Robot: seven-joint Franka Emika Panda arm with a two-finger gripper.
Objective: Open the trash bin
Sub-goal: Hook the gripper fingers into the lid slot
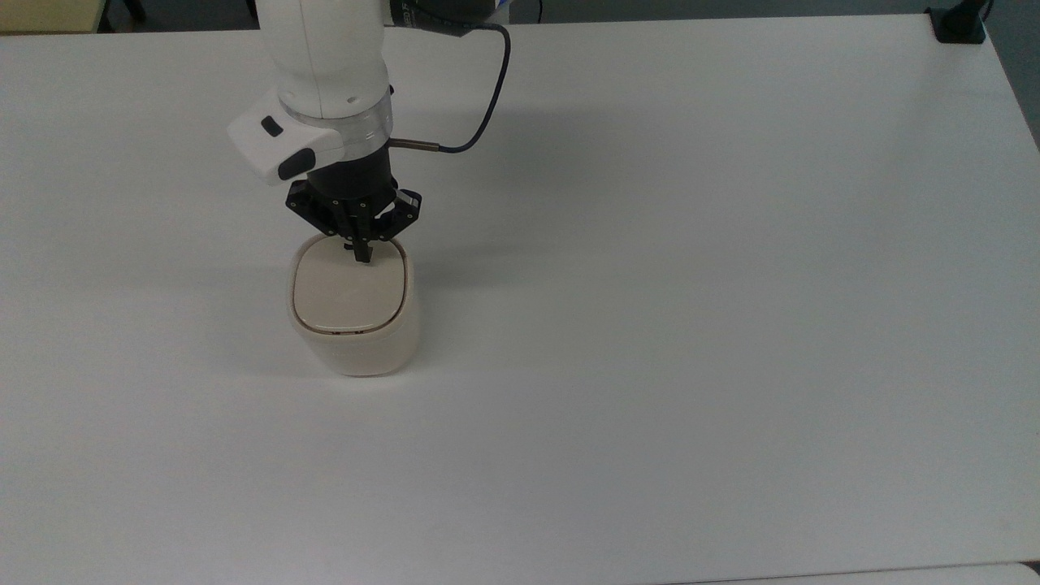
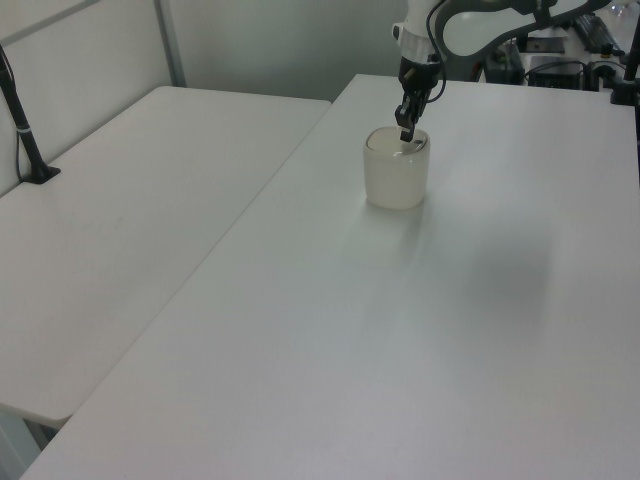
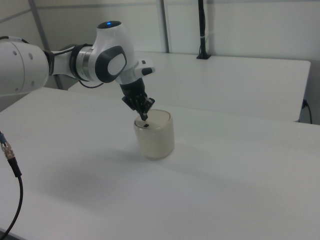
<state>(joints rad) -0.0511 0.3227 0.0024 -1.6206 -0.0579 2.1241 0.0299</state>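
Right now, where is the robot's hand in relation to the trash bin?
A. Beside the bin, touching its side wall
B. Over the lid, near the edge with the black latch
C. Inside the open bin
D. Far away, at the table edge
B: the hand points down over the lid of the trash bin at its latch edge, and the lid lies flat, closed.
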